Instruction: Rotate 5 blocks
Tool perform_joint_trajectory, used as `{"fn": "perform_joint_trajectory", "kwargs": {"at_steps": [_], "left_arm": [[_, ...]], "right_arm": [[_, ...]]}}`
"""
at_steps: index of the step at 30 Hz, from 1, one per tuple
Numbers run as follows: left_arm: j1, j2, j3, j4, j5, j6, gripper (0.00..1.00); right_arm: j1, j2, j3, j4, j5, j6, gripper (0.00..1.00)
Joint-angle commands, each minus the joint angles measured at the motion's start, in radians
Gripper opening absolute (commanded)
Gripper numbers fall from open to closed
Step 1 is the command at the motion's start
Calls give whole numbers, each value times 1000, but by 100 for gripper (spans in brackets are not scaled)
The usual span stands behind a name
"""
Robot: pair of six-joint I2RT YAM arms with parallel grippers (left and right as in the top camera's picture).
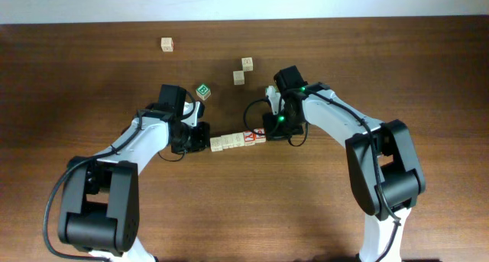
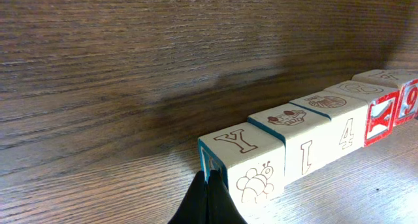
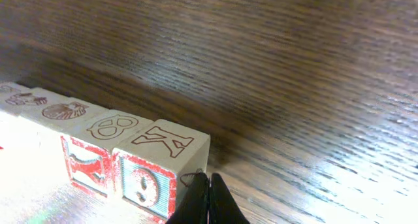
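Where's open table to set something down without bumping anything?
Bare table lies between the block row and the near edge, and in the far right corner. Crowded: left gripper and right gripper flank the row, green cube and two tan cubes just behind.

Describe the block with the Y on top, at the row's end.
The Y block is a pale wooden cube lying flat on the brown table. Its top shows an outlined Y, its front a drawn bee, its end face a blue border. It ends a straight row, flush against the next block. The shut left gripper seems to press on the blue-edged end.
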Motion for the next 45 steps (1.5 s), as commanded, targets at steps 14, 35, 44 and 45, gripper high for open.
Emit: {"fn": "perform_joint_trajectory", "kwargs": {"at_steps": [14,35,44,45], "left_arm": [[-6,7,-8,7,23,-13,0],[-6,7,-8,14,22,-13,0],[-6,7,-8,14,23,-13,0],[-6,7,-8,14,22,-13,0]], "right_arm": [[-127,3,15,-15,-239,5,4],[-21,38,68,65,32,-35,4],[23,38,69,72,61,-5,4],[24,38,69,69,84,21,4]]}}
